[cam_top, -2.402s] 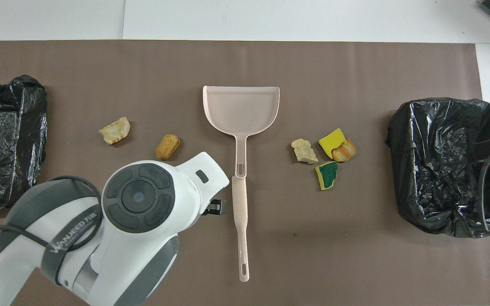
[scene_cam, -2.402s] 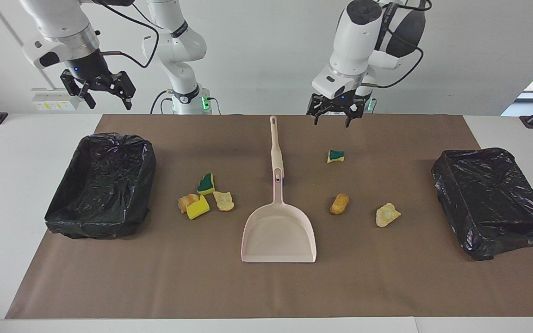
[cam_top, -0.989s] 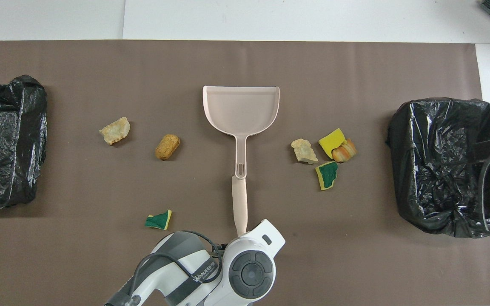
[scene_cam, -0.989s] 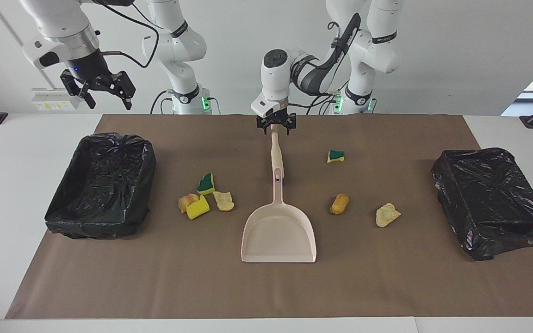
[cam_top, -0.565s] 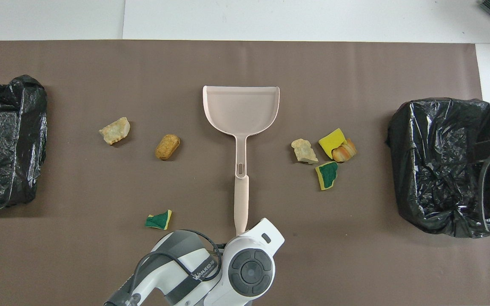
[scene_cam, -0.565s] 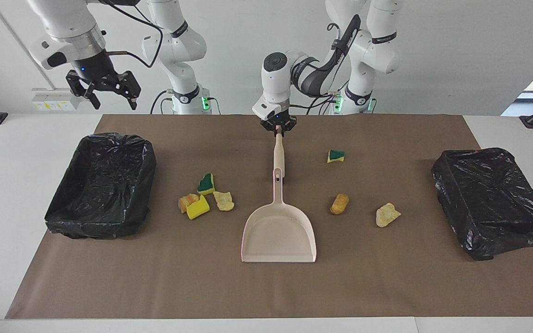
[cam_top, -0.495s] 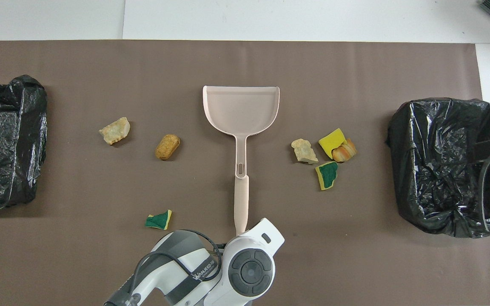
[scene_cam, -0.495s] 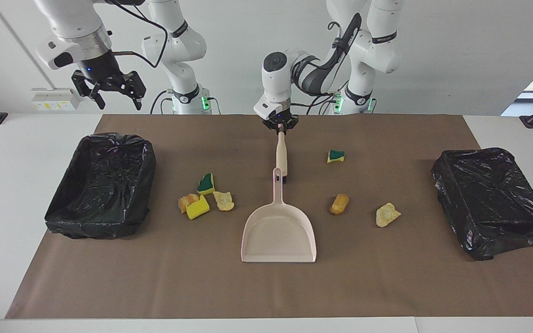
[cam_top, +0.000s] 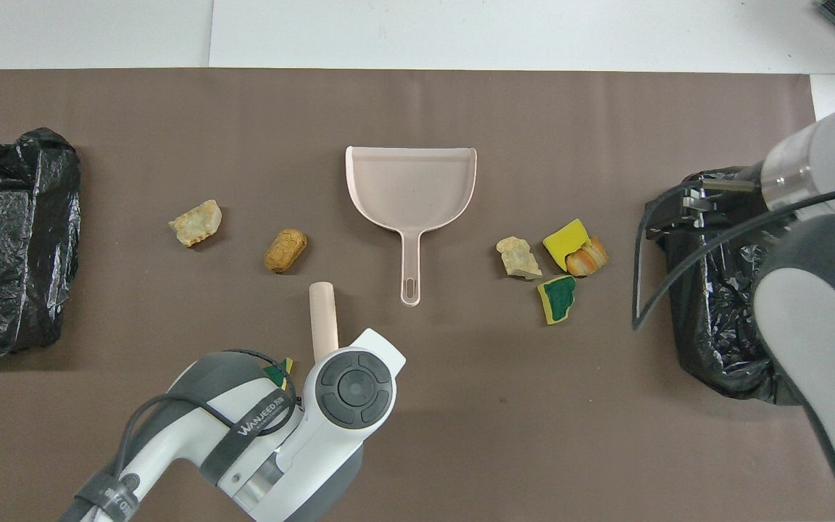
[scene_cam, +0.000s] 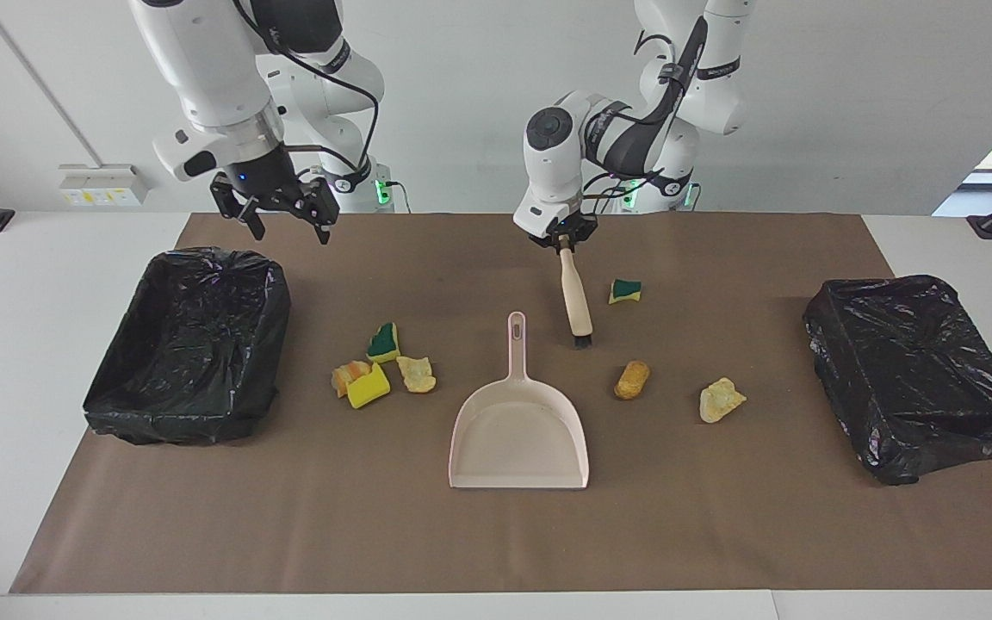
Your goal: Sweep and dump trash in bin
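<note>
The left tool [scene_cam: 562, 244] grips the brush [scene_cam: 577, 297] by the middle of its handle, beside the dustpan [scene_cam: 519, 430]. The right tool [scene_cam: 282, 215] hangs open. Trash [scene_cam: 383, 368] lies on both sides of the dustpan.
</note>
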